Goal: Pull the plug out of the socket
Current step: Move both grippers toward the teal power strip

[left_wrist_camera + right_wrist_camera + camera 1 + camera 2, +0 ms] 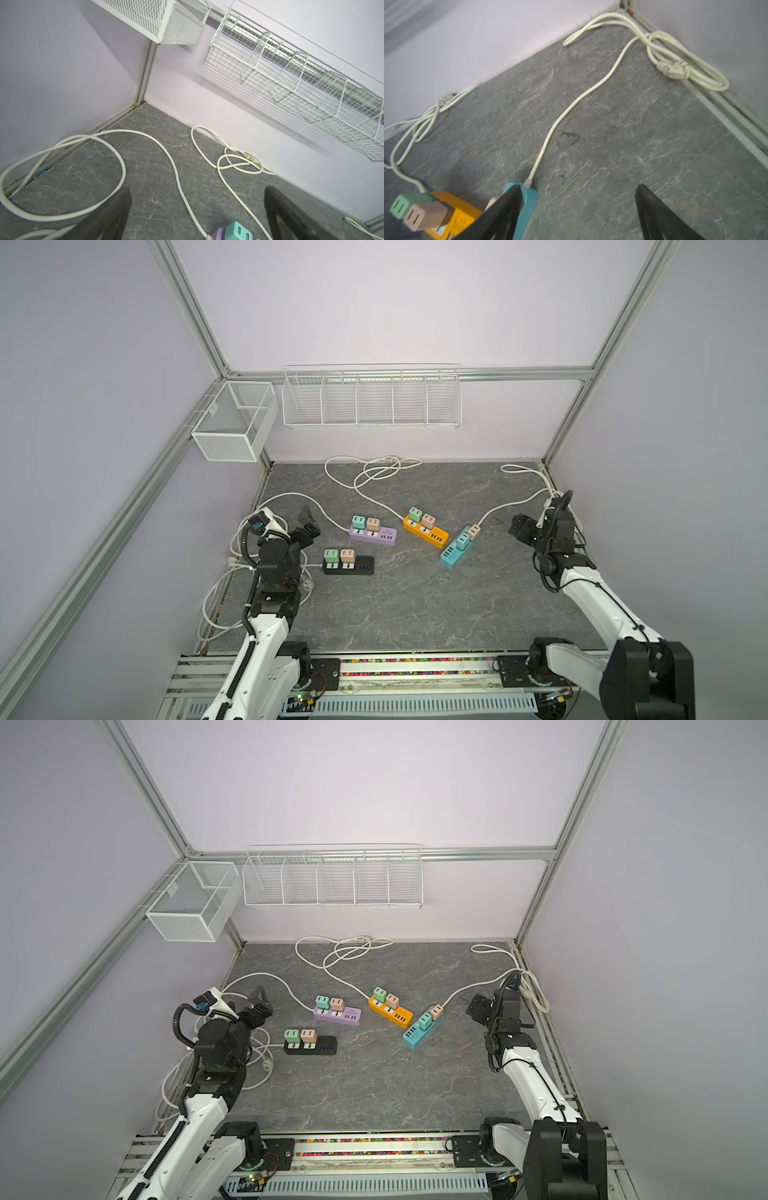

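Note:
Several power strips lie on the grey table, each with two cube plugs seated in it: purple (372, 536), black (348, 565), orange (425, 531) and teal (457, 549). My left gripper (309, 522) hovers open just left of the purple strip. In the left wrist view the teal plug (239, 231) on it shows between the spread fingers (116, 207). My right gripper (519, 526) stands open, right of the teal strip (527, 199). The right wrist view also catches the orange strip's green plug (406, 203) and pink plug (425, 216). Neither gripper holds anything.
White cords (374, 472) trail from the strips and coil at the back, by the left arm (232, 572) and along the right edge (552, 489). A mesh box (232, 423) and a wire shelf (370, 398) hang on the walls.

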Robot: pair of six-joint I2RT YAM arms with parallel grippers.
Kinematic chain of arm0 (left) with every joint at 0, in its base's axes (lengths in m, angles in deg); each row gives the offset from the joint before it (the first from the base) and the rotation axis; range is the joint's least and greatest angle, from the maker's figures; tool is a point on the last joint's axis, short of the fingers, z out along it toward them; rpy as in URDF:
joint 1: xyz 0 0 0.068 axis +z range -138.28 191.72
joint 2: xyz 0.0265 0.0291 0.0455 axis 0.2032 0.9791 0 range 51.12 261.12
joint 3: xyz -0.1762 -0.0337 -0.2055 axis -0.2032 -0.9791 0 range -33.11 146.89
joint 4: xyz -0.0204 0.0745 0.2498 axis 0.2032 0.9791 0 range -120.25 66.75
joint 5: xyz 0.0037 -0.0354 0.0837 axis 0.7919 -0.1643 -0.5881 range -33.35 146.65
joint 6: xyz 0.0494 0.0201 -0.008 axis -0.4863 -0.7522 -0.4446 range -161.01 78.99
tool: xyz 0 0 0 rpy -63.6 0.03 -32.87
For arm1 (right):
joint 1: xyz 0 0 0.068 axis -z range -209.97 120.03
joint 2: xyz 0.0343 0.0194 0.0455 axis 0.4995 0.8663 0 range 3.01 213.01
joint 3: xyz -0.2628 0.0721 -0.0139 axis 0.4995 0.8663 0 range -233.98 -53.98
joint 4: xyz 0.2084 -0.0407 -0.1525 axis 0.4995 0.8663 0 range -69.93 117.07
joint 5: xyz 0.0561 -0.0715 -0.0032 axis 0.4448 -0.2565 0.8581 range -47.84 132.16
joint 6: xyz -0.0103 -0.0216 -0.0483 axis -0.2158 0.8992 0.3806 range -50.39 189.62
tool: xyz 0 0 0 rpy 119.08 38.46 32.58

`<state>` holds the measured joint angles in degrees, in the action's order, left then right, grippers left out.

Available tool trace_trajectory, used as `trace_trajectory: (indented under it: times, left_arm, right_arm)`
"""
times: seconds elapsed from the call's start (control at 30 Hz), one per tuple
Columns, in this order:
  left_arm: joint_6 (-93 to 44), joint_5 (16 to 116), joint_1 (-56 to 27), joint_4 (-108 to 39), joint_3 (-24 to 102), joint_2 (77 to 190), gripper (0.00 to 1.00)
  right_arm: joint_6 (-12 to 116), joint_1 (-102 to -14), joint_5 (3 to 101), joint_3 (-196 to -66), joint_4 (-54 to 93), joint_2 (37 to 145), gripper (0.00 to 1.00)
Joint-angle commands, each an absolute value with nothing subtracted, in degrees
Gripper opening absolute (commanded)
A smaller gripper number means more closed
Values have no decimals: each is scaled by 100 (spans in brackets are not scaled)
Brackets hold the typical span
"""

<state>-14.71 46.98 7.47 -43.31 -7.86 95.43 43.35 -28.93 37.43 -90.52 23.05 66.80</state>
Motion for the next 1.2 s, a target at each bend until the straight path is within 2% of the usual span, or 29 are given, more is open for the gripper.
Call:
trace_trajectory:
  times: [0.0,0.13,0.33,0.8,1.0,1.17]
  left_arm:
    - [-865,5131,733,-3262,-253,9593,100]
    - [-632,5928,729,-3478,-359,9586,100]
    - [-225,6416,469,-3444,-401,9682,100]
    - [266,6273,-1708,-3135,-263,10306,95]
    - [572,6130,-2738,-3575,-155,11081,91]
    - [639,6129,-3290,-3948,160,11935,88]
  right_arm:
    - [3901,-2886,4517,-9211,2900,6485,88]
    - [3846,-2976,4687,-9247,3209,6257,88]
    - [3886,-3201,4814,-9402,3745,6130,88]
    - [3539,-3969,5279,-9350,4375,6050,88]
    - [3287,-4264,5733,-9202,4218,6260,88]
    - [3195,-4516,5586,-9085,4081,6371,88]
